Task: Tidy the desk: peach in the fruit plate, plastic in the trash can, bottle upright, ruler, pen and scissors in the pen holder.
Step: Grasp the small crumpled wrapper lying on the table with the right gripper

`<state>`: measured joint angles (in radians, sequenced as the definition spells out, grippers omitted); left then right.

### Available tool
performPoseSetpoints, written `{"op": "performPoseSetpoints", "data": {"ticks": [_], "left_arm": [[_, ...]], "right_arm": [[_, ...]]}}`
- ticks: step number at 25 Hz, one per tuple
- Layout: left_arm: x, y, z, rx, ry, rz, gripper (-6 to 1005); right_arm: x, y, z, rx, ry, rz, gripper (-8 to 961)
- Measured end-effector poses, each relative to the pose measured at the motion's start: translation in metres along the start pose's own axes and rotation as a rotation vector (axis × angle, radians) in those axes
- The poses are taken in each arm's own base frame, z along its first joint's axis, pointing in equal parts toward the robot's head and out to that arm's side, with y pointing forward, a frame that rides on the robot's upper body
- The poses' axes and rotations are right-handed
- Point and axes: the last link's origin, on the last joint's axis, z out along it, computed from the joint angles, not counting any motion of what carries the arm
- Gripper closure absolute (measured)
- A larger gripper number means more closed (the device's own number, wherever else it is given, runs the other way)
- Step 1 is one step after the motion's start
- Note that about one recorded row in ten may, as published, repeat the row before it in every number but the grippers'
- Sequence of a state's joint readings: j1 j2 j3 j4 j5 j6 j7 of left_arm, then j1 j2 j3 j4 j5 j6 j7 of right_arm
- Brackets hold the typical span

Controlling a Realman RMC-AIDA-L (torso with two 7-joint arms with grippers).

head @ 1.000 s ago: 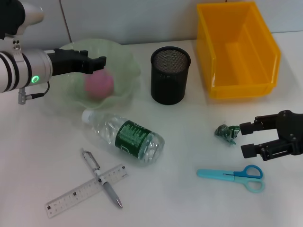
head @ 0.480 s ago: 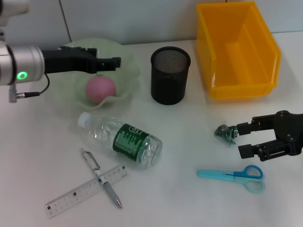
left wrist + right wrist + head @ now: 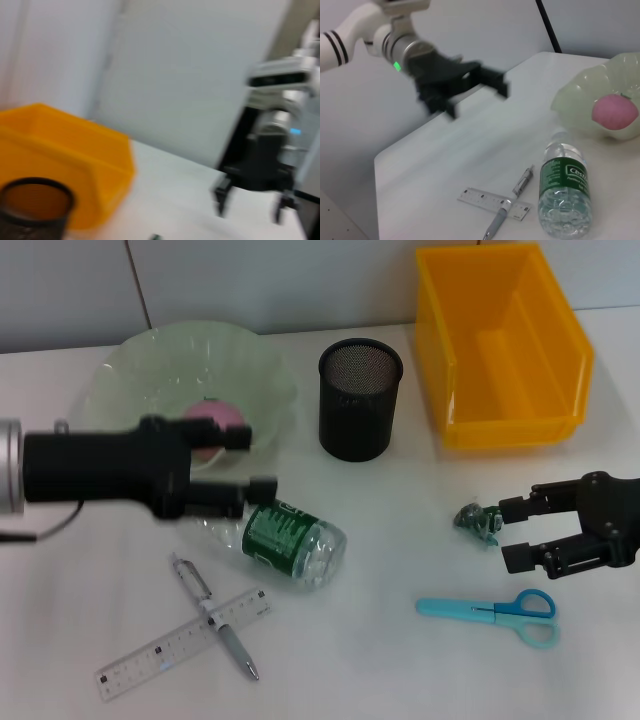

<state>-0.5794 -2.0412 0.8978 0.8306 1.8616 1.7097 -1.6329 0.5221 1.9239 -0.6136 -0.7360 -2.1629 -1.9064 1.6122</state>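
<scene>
Lying sideways, ribbed clear plastic bottle under empty, spread-fingered left end effector.

one peach, one bottle, one ruler, one pen, one scissors

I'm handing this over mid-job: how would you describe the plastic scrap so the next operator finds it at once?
Start at the big yellow bin at the far right of the desk and come toward the robot. On the white tabletop between the bin and the blue scissors lies the plastic scrap, right at the fingertips of the right gripper. It is the only crumpled, dark green thing there, and the smallest.
</scene>
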Motion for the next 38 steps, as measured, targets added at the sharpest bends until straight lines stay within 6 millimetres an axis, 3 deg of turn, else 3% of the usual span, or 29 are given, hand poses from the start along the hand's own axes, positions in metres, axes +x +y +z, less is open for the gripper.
{"op": "performPoseSetpoints", "data": {"ticks": [4,8,22,31,38], "left_arm": [[-0.020,0.020,-0.004,-0.064,0.049,0.065,151],[-0.032,0.025,-0.006,-0.063,0.094,0.068,154],[-0.033,0.026,-0.005,-0.086,0.078,0.062,157],[-0.033,0.025,-0.006,-0.096,0.049,0.083,157],[-0.032,0.025,-0.006,-0.100,0.046,0.086,157]], "right_arm": [[0.000,0.000,0.000,0.000,-0.001,-0.002,137],[-0.002,0.000,0.002,-0.004,-0.003,-0.006,138],[-0.005,0.000,0.005,-0.002,-0.009,-0.039,138],[-0.043,0.003,-0.001,0.090,0.075,-0.073,138],[-0.083,0.007,0.018,0.151,0.338,-0.062,137]]}}
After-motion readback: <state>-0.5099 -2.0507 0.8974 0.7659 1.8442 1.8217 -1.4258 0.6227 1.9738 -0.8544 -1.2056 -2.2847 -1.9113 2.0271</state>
